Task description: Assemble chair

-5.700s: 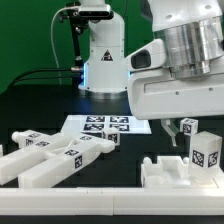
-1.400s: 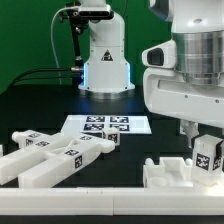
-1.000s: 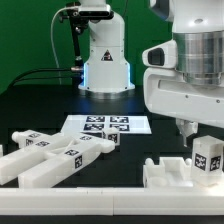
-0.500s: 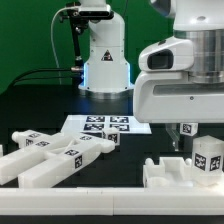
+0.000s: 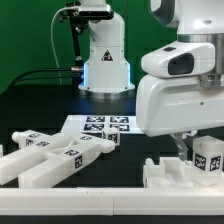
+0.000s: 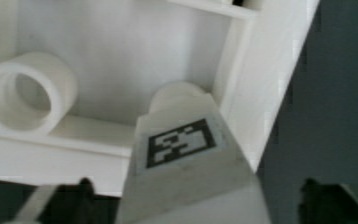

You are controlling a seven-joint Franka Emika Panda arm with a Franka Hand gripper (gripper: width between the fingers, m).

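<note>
A black table [image 5: 40,110] is seen in the exterior view. The marker board [image 5: 105,125] is laid flat near its middle, in front of the arm's white base [image 5: 105,68]. Toward that view's left, tagged long white bars [image 5: 55,155] are laid close together. Toward its right, 1 white chair panel [image 5: 168,172] is rested on the surface, with a tagged block [image 5: 208,157] stood upright at it.

Free table [image 5: 40,108] behind chair parts [image 5: 60,158]

Bars [image 5: 55,160]: exterior view's left, before marker board [image 5: 105,125]
Post [image 5: 209,157]: upright on panel [image 5: 165,172], exterior view's right
</note>
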